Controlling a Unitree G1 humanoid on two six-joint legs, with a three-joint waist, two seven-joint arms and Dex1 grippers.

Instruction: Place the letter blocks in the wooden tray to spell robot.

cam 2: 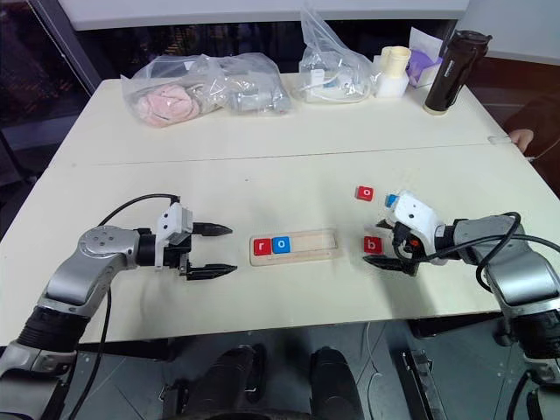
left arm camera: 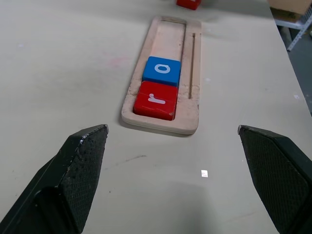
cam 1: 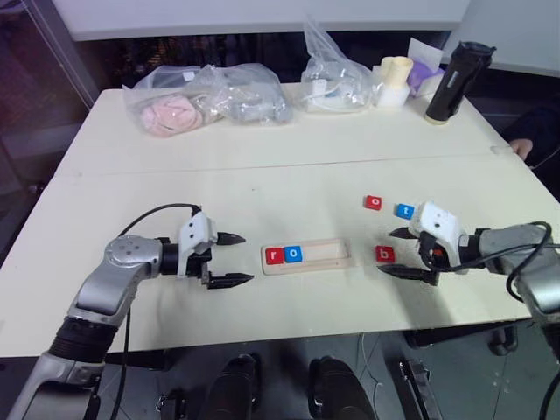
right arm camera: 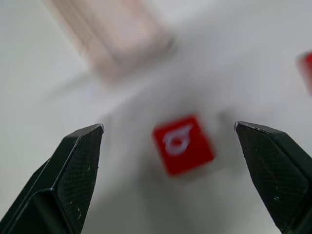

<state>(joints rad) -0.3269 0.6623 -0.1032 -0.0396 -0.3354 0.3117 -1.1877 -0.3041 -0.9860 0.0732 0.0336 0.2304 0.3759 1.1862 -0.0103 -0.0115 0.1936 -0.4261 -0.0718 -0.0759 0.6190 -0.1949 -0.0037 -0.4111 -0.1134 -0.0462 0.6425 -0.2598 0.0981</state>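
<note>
Pale desk (cam 1: pixel 262 175), seen from its near edge. Two grippers reach in low over it, one from each side. Left gripper (cam 1: pixel 229 259): levelled, pointing inward at the near end of the wooden tray (cam 1: pixel 337 255), fingers spread wide with nothing between them. Right gripper (cam 1: pixel 398 253): tilted downward and inward, fingers likewise wide apart and holding nothing; the red "b" block (cam 1: pixel 384 254) lies on the desk just ahead of its fingertips.

One wooden tray lies between the two grippers, holding two blocks side by side at the end nearer the left gripper: red "r" (cam 1: pixel 274 255), then blue "o" (cam 1: pixel 293 255); the remaining groove is bare.

Five letter blocks in all: three red, two blue. Beyond the right gripper, a red "o" (cam 1: pixel 374 202) and a blue "t" (cam 1: pixel 404 210) rest loose on the desk.
</note>
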